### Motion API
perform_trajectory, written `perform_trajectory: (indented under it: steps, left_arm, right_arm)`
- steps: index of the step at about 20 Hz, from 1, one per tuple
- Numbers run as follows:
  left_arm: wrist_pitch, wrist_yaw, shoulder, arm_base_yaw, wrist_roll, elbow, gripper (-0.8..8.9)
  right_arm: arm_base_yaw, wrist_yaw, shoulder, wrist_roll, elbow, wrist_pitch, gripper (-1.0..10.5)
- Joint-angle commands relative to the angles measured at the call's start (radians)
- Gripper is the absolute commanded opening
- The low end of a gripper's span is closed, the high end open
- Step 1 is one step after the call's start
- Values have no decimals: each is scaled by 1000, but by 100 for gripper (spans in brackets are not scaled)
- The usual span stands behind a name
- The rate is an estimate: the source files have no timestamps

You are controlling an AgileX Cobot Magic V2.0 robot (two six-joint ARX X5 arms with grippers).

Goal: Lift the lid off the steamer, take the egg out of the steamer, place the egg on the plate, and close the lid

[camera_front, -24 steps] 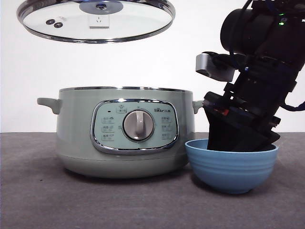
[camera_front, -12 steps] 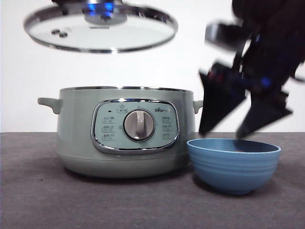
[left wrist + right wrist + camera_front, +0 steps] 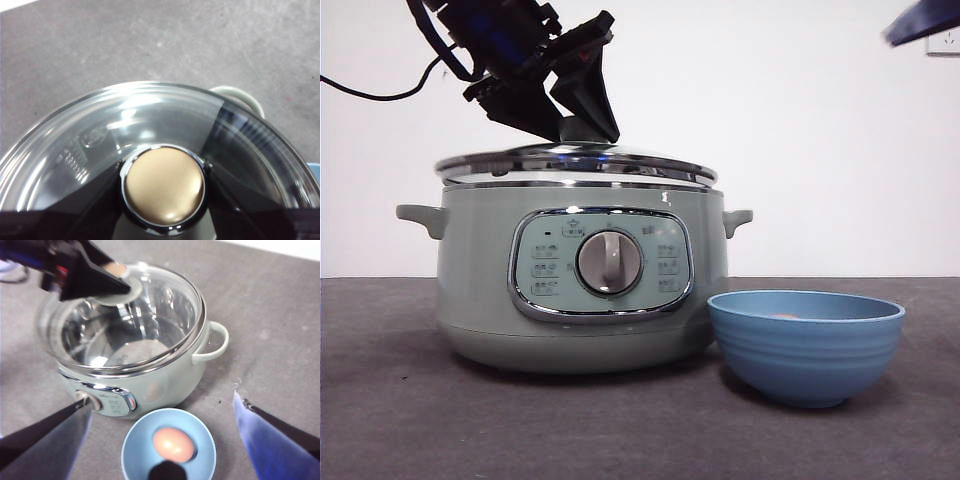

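Note:
The glass lid [image 3: 570,160] is held just above the sage-green steamer [image 3: 480,280], slightly tilted in the right wrist view [image 3: 150,315]. My left gripper [image 3: 575,125] is shut on the lid's knob [image 3: 164,182], one jaw on each side. The brown egg [image 3: 173,444] lies in the blue bowl [image 3: 805,350], which stands on the table beside the steamer's front right. My right gripper [image 3: 162,400] is open and empty, high above the bowl; in the front view only a blurred tip [image 3: 925,20] shows at the top right corner.
The grey table [image 3: 400,420] runs under everything. One steamer side handle [image 3: 212,342] points toward the bowl's side. A cable [image 3: 380,95] hangs from the left arm at the upper left.
The left gripper has lowered the lid from high above the pot to just above the steamer's rim. The right gripper has risen out of the bowl and up to the top right corner, leaving the egg in the bowl.

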Motion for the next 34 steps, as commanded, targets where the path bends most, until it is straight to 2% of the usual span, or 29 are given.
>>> perform_trajectory:
  steps: [1,14,15,16,18,23,27,30,34]
  left_arm:
    - [50,3,3,-3,3,5,-8]
    - [18,-23,28,-23,0,5,0]
    - [11,-24,28,-23,-5,5,42]
    - [9,-23,28,-23,-17,5,171]
    - [10,-23,28,-23,-30,5,523]
    - [-2,-21,-17,-23,-34,5,535]
    - [-45,-19,-127,-23,-34,5,535]
    - [-175,1,-251,-23,-34,5,534]
    - [-424,90,-410,-23,-75,5,526]
  right_arm:
    - [2,3,-26,14,-10,-19,474]
    - [2,3,-29,14,-10,-32,474]
    - [2,2,-29,14,-10,-32,474]
    - [2,2,-29,14,-10,-31,474]
    - [2,2,-29,14,-10,-31,474]
    - [2,2,-29,14,-10,-31,474]
    - [2,-2,-29,14,-10,-32,474]
    - [2,-5,-29,25,-10,-41,473]
    - [2,-6,-29,27,-10,-87,469]
